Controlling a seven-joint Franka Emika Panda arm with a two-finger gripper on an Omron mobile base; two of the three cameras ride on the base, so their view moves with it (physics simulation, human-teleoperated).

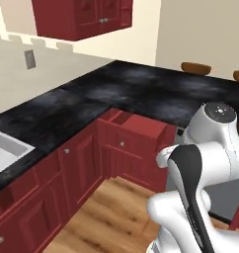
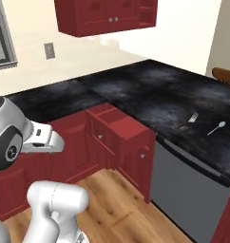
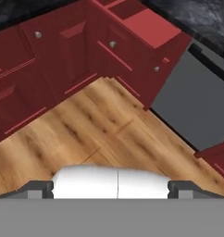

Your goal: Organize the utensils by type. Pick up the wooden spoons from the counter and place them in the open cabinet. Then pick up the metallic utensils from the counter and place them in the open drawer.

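Black counter (image 2: 150, 95) beneath the closed cabinet (image 2: 105, 14), with the open drawer (image 2: 119, 121) pulled out and unfilled; fork (image 2: 189, 118) and teaspoon (image 2: 215, 127) lie unsorted on the stone, while the gripper (image 3: 112, 185), jaws spread wide, holds nothing.

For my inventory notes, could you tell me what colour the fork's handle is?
Dark brown, on the fork lying on the counter; the right base view shows it best.

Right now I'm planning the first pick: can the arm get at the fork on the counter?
Probably not yet: the fork lies far right on the counter, while the arm is folded low.
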